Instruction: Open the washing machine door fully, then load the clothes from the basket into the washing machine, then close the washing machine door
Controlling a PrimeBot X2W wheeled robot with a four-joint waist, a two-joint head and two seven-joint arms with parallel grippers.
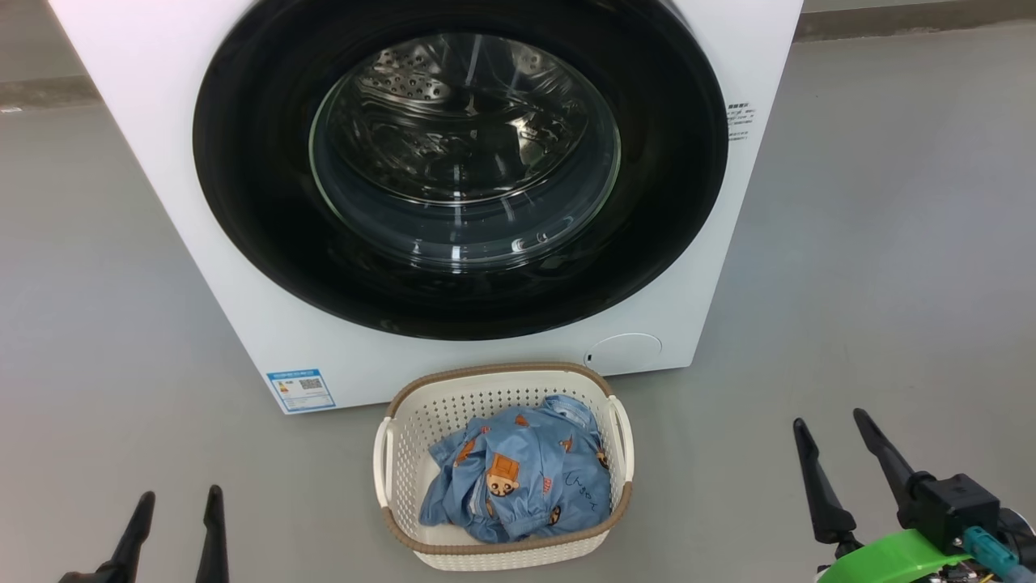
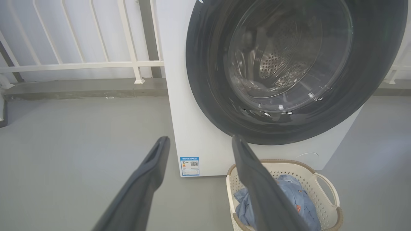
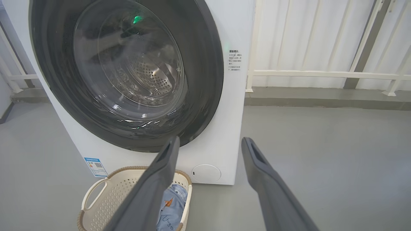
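The white washing machine (image 1: 243, 267) stands ahead with its round black-rimmed glass door (image 1: 461, 162) slightly ajar; the steel drum shows through the glass. On the floor in front sits the cream basket (image 1: 405, 441) holding the light blue printed clothes (image 1: 518, 478). My left gripper (image 1: 180, 504) is open at the lower left, well left of the basket. At the lower right, away from the basket, my right gripper (image 1: 830, 427) is open too. The door (image 2: 289, 64), basket (image 2: 324, 179) and clothes (image 2: 295, 195) appear beyond my open left fingers (image 2: 154, 160). My right fingers (image 3: 257, 160) frame the machine's lower right corner.
Grey floor (image 1: 874, 243) spreads on both sides of the machine. A white railing (image 2: 80, 64) and low kerb run behind it on the left, and a similar railing (image 3: 321, 73) on the right. A blue label (image 1: 300, 390) marks the machine's lower left corner.
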